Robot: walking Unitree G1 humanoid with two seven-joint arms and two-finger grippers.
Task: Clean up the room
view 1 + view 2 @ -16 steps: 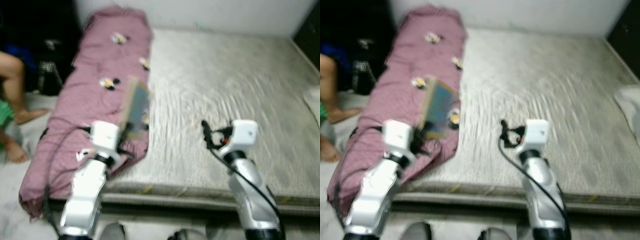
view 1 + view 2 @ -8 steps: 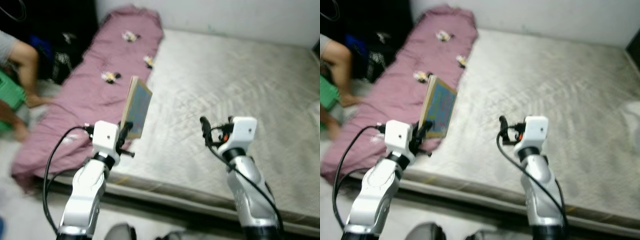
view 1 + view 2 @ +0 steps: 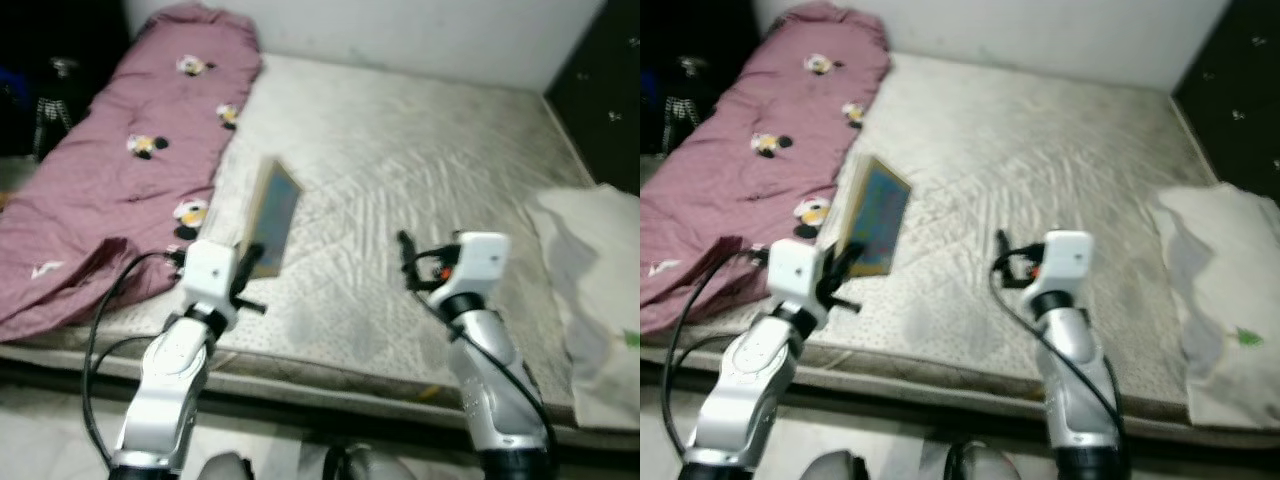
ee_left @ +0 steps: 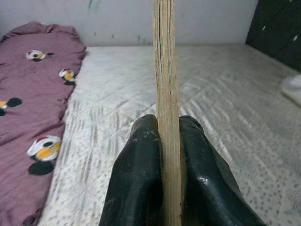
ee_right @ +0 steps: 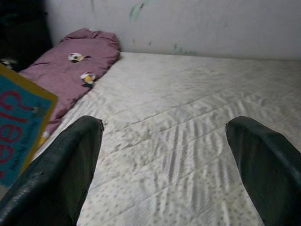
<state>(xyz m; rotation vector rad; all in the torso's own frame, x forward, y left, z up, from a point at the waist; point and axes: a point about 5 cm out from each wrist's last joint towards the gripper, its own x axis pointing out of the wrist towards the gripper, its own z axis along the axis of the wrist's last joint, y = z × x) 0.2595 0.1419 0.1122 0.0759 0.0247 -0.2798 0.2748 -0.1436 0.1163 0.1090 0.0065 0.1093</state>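
Note:
My left gripper (image 3: 250, 268) is shut on a thin book (image 3: 273, 214) with a blue cover and yellow edge, held upright above the near left part of a bare grey mattress (image 3: 420, 160). In the left wrist view the book's edge (image 4: 165, 94) stands pinched between the two black fingers (image 4: 141, 179). The right gripper (image 3: 405, 250) hovers open over the mattress's near middle, with nothing between its fingers (image 5: 66, 165). The book's blue cover (image 5: 19, 127) is also in the right wrist view.
A mauve blanket (image 3: 110, 170) with cartoon prints lies along the mattress's left side. A white pillow or cloth (image 3: 595, 290) lies at the right edge. A white wall (image 3: 400, 35) runs behind, dark furniture (image 3: 610, 90) stands at the far right.
The camera has swung right: the person at the left is out of view and the white cloth at the right has come in. The left gripper still holds the book upright.

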